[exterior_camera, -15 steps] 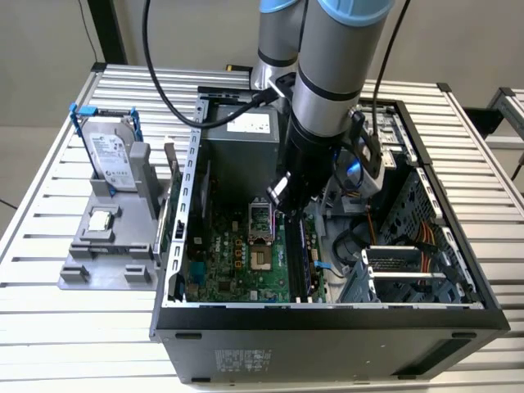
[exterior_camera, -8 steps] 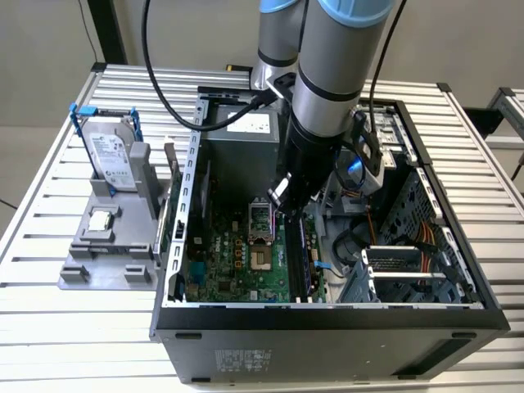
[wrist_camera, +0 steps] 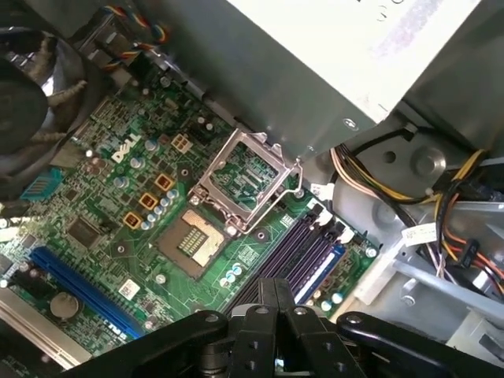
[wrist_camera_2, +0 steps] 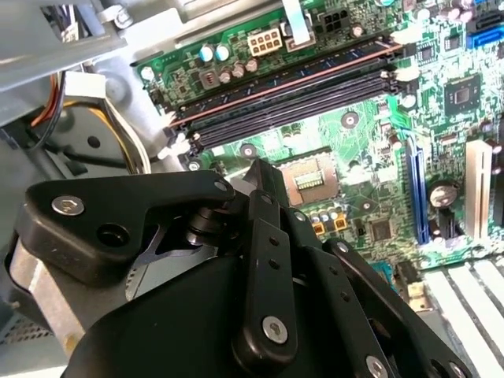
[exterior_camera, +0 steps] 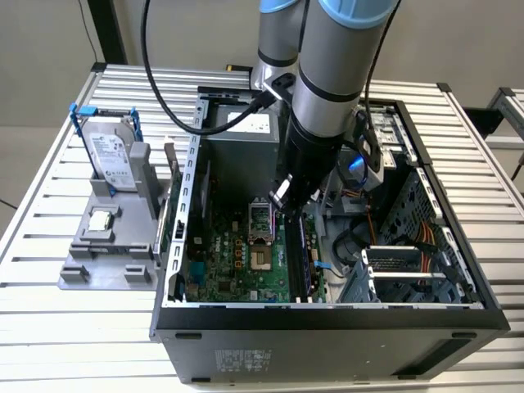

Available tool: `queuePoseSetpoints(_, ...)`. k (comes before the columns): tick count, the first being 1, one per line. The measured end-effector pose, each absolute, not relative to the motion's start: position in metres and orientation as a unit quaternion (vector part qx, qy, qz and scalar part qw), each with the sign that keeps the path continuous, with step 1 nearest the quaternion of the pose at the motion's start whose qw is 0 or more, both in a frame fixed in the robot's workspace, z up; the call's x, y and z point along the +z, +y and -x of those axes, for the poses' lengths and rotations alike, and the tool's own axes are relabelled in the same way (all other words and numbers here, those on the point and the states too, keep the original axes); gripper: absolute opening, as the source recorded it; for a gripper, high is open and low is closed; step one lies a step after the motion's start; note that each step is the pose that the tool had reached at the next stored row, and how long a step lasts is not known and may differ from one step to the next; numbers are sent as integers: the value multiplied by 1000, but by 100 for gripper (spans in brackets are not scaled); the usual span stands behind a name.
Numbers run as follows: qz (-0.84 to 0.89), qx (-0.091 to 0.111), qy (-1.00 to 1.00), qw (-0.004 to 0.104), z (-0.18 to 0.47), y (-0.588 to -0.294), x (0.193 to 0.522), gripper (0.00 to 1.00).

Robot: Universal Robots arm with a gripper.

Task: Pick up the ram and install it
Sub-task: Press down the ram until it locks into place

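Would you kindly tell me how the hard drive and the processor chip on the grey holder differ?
The hard drive stands upright on edge; the processor chip lies flat. The hard drive is large and boxy with a blue bracket; the processor chip is small, square and bare. Both are silver and sit on the grey holder, outside the computer case.

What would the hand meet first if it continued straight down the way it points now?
Most likely the memory slots on the motherboard: the hand points down just above them, beside the open processor socket. Depth is unclear, so how much gap remains cannot be told.
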State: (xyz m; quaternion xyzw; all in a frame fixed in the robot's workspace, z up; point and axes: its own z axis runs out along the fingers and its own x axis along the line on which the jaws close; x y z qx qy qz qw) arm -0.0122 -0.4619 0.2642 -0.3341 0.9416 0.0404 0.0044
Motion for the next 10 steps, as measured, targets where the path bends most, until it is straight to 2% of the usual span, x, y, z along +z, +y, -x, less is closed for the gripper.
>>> queuePoseSetpoints(10, 387, 41, 921, 2, 12, -462, 264, 0)
